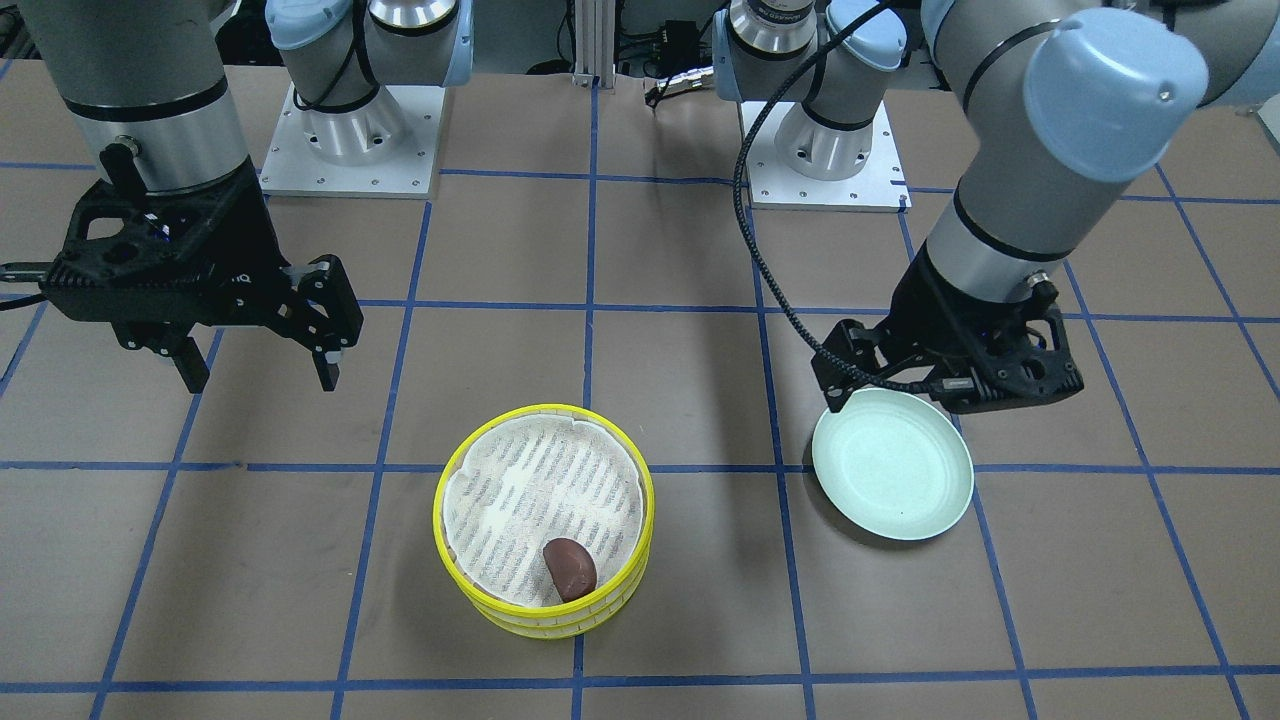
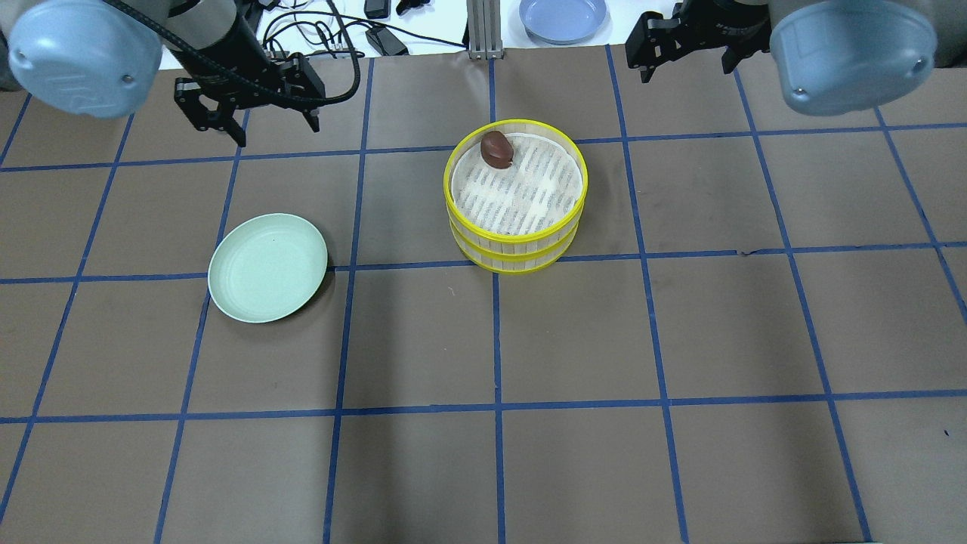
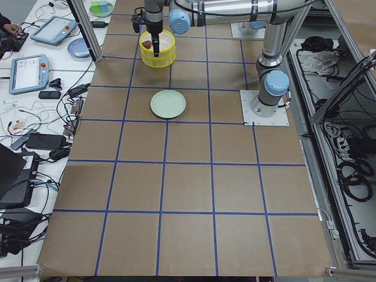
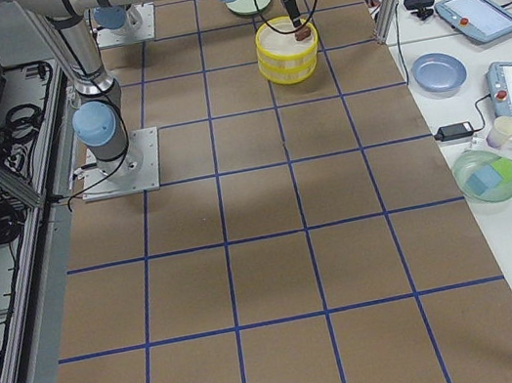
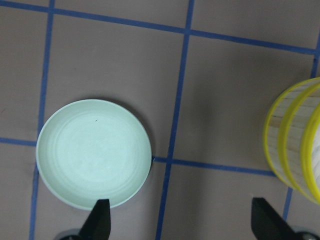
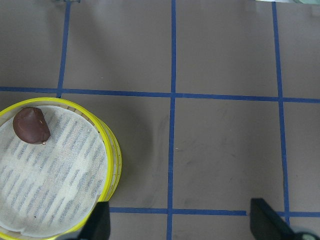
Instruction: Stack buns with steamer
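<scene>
A yellow two-tier steamer (image 2: pixel 515 254) with a white cloth liner stands mid-table. The dark reddish-brown bun (image 2: pixel 496 149) lies on the liner near the rim, and shows in the front view (image 1: pixel 570 568) and right wrist view (image 6: pixel 31 125). The cream-yellow bun is out of view. The pale green plate (image 2: pixel 267 267) is bare. My left gripper (image 2: pixel 276 130) is open and empty, above the table beyond the plate (image 5: pixel 94 152). My right gripper (image 1: pixel 258 372) is open and empty, high and off to the steamer's side (image 6: pixel 112 165).
A blue plate (image 2: pixel 563 17) and cables lie on the white bench beyond the table's far edge. The two arm bases (image 1: pixel 350 130) (image 1: pixel 825 140) are bolted at the robot's side. Tablets and small items sit on the side benches (image 4: pixel 473 14).
</scene>
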{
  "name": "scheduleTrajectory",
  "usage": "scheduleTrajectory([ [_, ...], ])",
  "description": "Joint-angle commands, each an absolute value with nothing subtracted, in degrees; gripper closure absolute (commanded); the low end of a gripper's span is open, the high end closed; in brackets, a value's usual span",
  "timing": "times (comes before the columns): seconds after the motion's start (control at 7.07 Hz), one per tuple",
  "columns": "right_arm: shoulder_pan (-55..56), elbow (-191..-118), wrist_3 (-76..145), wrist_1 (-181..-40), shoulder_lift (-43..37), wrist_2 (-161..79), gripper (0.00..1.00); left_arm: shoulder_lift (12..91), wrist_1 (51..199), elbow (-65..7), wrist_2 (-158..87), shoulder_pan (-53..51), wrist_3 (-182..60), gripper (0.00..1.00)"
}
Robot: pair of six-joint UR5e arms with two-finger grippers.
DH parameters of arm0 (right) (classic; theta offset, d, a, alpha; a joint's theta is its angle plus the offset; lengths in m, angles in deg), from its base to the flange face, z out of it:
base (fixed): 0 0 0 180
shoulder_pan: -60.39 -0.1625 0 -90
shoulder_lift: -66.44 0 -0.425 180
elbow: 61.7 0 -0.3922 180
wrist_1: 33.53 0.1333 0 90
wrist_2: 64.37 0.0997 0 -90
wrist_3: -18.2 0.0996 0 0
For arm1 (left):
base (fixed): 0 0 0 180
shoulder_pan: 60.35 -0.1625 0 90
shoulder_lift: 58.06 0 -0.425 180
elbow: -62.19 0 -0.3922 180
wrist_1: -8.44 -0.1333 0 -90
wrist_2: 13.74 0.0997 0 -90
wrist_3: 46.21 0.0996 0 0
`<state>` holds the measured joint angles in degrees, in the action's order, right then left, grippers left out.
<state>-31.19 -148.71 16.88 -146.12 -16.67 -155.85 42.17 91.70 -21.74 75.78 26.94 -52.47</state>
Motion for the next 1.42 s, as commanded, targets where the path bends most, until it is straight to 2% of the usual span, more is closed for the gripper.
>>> scheduleTrajectory([
  [0.0, -31.19, -148.72, 16.88, -146.2, -16.61, -155.78, 0.0, 38.02, 97.55, -22.36, 77.14, 24.56, -48.51, 0.0],
  [0.57, -31.19, -148.72, 16.97, -146.2, -16.7, -155.86, 0.0, 36.59, 98.53, -22.63, 76.17, 24.29, -48.4, 0.0],
  [1.27, -31.01, -147.75, 17.15, -137.61, -20.38, -155.42, 0.0, 36.77, 97.92, -23.59, 76.17, 24.2, -48.14, 0.0],
])
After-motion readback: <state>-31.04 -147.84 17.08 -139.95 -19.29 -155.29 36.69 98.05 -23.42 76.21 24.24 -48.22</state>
